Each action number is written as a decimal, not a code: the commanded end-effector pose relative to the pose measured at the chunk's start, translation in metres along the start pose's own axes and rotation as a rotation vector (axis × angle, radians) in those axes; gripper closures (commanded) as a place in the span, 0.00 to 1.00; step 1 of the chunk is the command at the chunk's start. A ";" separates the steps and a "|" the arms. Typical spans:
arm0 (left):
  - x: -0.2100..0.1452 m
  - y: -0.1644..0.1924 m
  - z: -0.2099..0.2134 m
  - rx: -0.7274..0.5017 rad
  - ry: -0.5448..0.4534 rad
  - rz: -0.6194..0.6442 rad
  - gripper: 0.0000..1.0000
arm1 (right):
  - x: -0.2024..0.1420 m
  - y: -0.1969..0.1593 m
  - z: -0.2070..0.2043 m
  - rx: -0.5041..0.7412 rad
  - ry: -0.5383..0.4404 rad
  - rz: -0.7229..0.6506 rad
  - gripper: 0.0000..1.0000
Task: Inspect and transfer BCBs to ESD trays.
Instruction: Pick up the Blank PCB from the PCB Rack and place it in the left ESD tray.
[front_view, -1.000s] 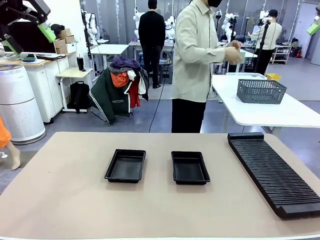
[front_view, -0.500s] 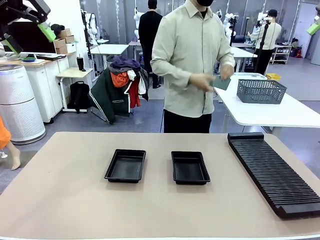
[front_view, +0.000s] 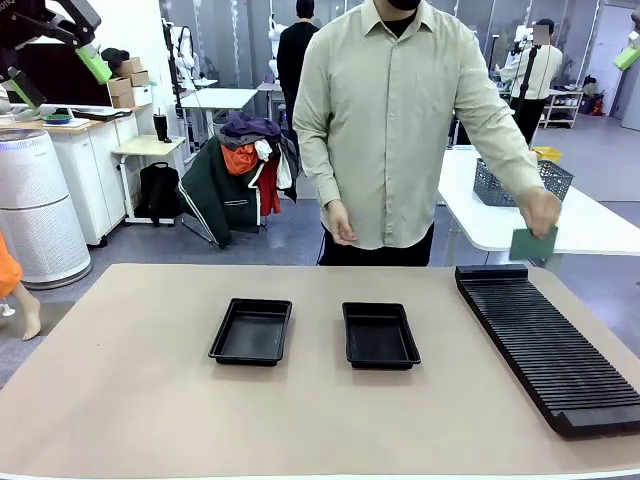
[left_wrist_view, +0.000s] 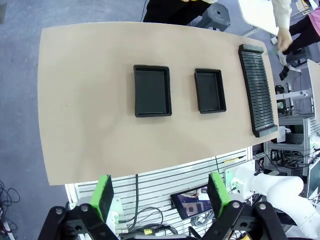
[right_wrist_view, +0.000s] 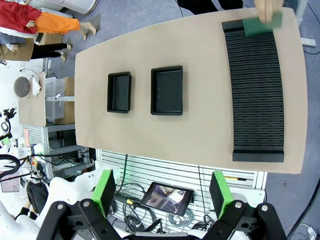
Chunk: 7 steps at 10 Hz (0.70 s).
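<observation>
The left gripper (left_wrist_view: 160, 181) and right gripper (right_wrist_view: 162, 189) are hanging wide open, gripping nothing, while the person's hand (front_view: 541, 209) is holding a BCB (front_view: 533, 244) just over the far end of the rack (front_view: 548, 342) — a thin, light, stiff board, likely wanting pinching by its edges.

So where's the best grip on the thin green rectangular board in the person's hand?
Likely its free side edge nearer the table's middle. The person's hand holds the thin green board by its top, roughly upright, face to the robot, over the black ribbed rack's far end. Pinch across its faces, coming in sideways; the rack crowds an approach from below.
</observation>
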<state>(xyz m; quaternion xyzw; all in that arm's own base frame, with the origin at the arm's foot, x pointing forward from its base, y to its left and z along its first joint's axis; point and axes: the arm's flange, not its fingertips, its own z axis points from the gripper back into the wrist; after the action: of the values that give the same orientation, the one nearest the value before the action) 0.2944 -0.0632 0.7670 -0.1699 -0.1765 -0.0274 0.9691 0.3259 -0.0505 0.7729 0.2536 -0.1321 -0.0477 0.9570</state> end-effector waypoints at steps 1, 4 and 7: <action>0.000 0.000 0.000 -0.002 0.000 -0.001 0.00 | 0.000 0.000 0.000 0.000 0.000 -0.001 0.00; 0.000 0.000 0.000 -0.002 0.000 -0.001 0.00 | 0.000 0.000 0.000 0.000 0.000 -0.001 0.00; 0.000 0.000 0.000 -0.002 0.000 -0.001 0.00 | 0.000 0.000 0.000 0.000 0.000 -0.001 0.00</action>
<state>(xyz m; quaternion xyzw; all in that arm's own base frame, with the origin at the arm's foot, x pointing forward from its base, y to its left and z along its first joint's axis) 0.2944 -0.0632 0.7670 -0.1699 -0.1765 -0.0274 0.9691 0.3259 -0.0505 0.7729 0.2536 -0.1321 -0.0477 0.9570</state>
